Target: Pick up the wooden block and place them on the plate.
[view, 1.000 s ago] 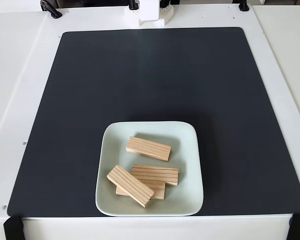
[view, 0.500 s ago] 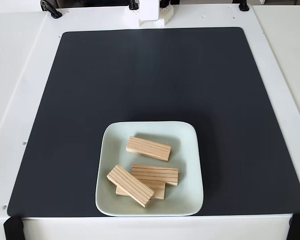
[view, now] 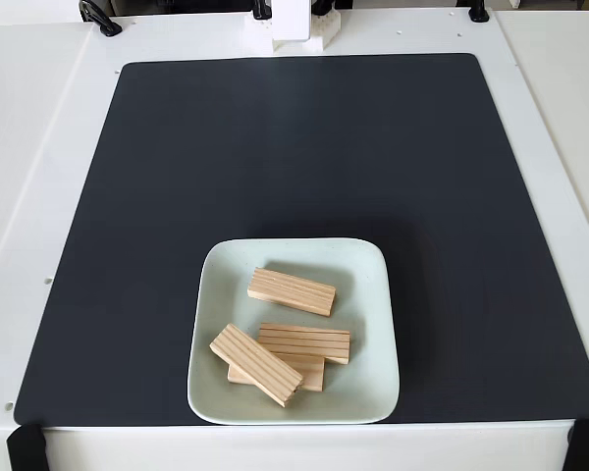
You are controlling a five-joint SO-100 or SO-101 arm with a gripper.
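The white table (view: 39, 147) takes up the whole fixed view, and a large dark mat (view: 294, 167) covers most of its top, running almost to the near edge. The mat's wide middle and far parts lie bare. Black clamps or straps grip the table at the near corners (view: 25, 446) and small black fittings sit along the far edge (view: 100, 18). At the top centre, the white base of the arm (view: 296, 27) stands on the table just beyond the mat; the picture edge cuts it off, so the rest of the arm is out of frame and the claw's state cannot be told.

The plate (view: 373, 294), pale mint-white and square with rounded corners, rests on the mat near its front edge, a little left of centre. All four wooden blocks lie inside its raised rim. One block (view: 292, 291) lies alone across the plate's middle, slightly slanted. Nearer the front, three are stacked loosely: a second block (view: 309, 341) lies crosswise, a third block (view: 256, 364) slants over the left part of the heap, and a fourth block (view: 309, 375) sits beneath them, mostly covered, with only its lower right part showing. The plate and blocks lie well apart from the arm's base, across the open mat.
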